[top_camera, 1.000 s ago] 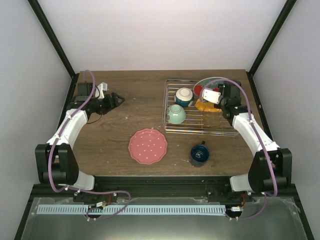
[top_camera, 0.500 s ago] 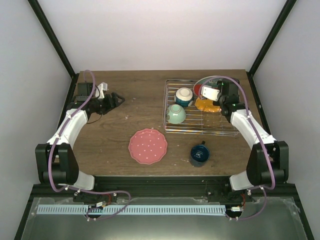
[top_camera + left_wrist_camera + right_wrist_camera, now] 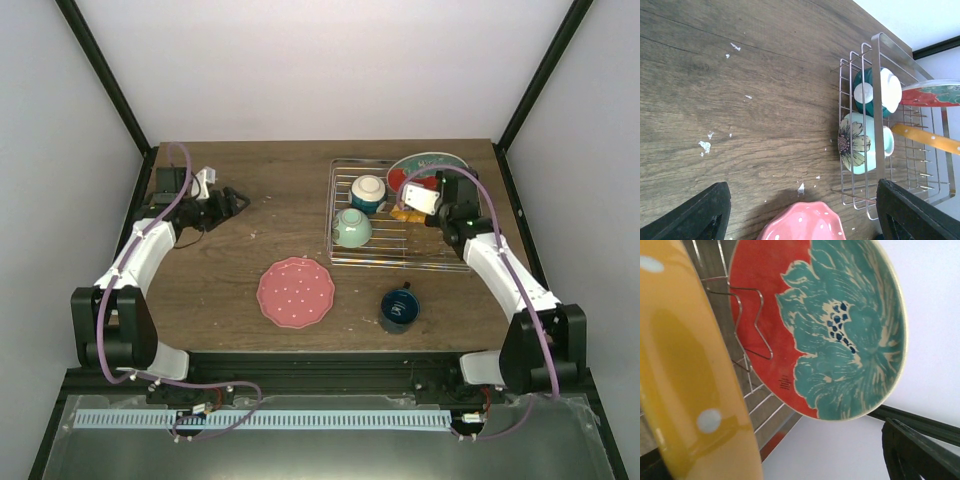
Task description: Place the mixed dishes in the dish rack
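Mug (image 3: 399,309) stands just off the rack's (image 3: 400,263) near rail, closest to the right gripper (image 3: 412,207); it and the left gripper (image 3: 232,200) gape empty.

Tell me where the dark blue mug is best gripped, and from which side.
Grip the dark blue mug by its rim, coming straight down from above, one finger inside. It stands upright on the table, mouth up, and its handle seems to point toward the dish rack, so take the rim's near side.
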`<state>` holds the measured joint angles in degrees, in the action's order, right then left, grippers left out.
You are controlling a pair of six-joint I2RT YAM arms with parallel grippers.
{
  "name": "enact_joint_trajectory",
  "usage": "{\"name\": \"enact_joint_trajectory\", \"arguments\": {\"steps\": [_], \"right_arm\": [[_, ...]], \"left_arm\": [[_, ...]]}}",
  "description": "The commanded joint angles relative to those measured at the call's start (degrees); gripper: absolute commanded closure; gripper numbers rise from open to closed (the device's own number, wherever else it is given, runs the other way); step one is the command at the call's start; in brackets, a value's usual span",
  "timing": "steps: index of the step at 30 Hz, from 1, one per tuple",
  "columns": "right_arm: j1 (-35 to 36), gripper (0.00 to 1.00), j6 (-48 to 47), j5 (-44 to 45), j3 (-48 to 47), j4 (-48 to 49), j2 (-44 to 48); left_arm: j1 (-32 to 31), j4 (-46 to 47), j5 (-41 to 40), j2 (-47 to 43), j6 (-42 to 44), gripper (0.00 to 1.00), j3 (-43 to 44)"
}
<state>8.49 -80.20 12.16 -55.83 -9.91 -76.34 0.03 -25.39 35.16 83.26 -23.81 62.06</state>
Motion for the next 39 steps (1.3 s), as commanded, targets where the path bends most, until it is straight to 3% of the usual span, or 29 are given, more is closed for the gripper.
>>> {"name": "enact_joint_trajectory", "arguments": {"steps": [1, 13, 20, 28, 34, 39], "right_arm": [[2.53, 0.11, 3.41, 1.07, 0.2, -3.53, 2.85], [10.83, 0.08, 10.6, 0.15, -1.39, -15.81, 4.41], [12.29, 0.04, 21.11, -9.88, -9.05, -14.91, 2.33], [14.5, 0.08, 45.31, -12.68, -32.32, -18.18, -12.95], [14.95, 0.1, 58.74, -16.85, -53.51, -24.41, -23.57], [15.02, 0.09, 64.51, -18.18, -59.01, -26.12, -25.72]], "left_arm": [[0.28, 0.35, 0.88, 0.57, 0.43, 0.19, 0.37], [-0.53, -2.83, -1.31, -1.69, 2.55, 0.19, -2.94], [-3.54, -12.9, -5.5, -2.98, 4.53, 0.2, -4.79], [-9.02, -25.36, -10.8, -0.18, 3.8, 0.21, -4.64], [-11.73, -27.43, -11.98, 2.64, 4.42, 0.21, -7.09], [-15.06, -27.14, -16.43, 5.04, 3.65, 0.21, -8.63]]}}
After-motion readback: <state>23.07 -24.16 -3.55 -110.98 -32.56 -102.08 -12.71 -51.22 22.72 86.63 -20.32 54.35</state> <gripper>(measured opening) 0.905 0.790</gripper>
